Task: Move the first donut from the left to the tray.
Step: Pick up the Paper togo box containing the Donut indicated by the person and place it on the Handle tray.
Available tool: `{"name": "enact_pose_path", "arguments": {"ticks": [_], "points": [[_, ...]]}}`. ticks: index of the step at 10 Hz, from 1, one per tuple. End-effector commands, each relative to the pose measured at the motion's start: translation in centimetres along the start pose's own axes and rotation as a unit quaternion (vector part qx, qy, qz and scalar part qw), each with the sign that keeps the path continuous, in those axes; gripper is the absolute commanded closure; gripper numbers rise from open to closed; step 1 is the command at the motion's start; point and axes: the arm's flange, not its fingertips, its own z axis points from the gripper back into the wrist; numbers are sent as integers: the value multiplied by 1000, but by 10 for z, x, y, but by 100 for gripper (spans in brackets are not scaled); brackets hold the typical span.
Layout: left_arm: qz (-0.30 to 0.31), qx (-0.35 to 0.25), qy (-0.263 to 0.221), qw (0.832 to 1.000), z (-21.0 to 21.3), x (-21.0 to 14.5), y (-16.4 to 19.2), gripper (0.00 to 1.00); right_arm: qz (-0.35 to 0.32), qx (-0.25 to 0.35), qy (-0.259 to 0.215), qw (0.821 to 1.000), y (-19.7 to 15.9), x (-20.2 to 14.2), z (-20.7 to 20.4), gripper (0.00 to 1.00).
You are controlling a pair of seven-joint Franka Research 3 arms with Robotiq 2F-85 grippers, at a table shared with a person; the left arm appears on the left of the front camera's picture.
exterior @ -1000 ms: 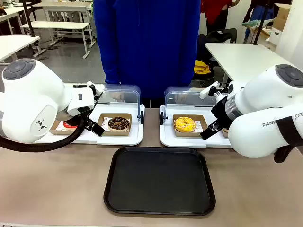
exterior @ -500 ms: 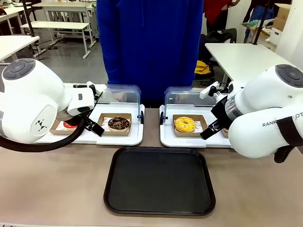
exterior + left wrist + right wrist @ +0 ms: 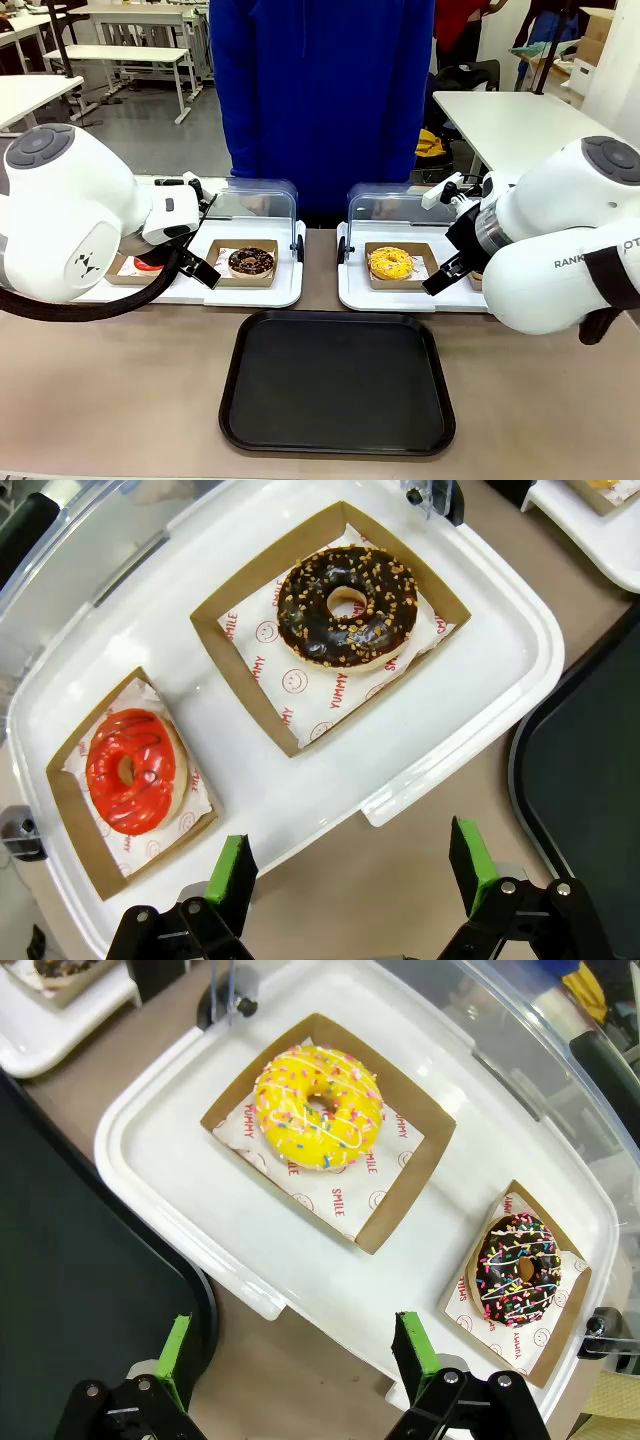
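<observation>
The red-iced donut (image 3: 131,771) sat in its cardboard holder (image 3: 68,815) on the left white tray (image 3: 470,680). The left gripper (image 3: 350,852) hung above, jaws apart, empty. The black tray (image 3: 337,385) lay centrally. The right gripper (image 3: 294,1332) gaped, empty, near the yellow donut (image 3: 318,1107).

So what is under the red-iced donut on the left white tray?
The red-iced donut sits on a printed white paper liner, inside a shallow brown cardboard holder on the white tray. The donut hides most of the liner.
</observation>
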Motion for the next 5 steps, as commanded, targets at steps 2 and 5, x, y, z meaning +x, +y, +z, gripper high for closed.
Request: {"name": "enact_pose_path", "arguments": {"ticks": [2, 5], "points": [[-33, -19, -10, 999, 41, 38, 20, 0, 1, -4, -36, 999, -26, 50, 61, 0], [-42, -95, -20, 994, 101, 70, 78, 0, -2, 66, -80, 995, -82, 63, 147, 0]]}}
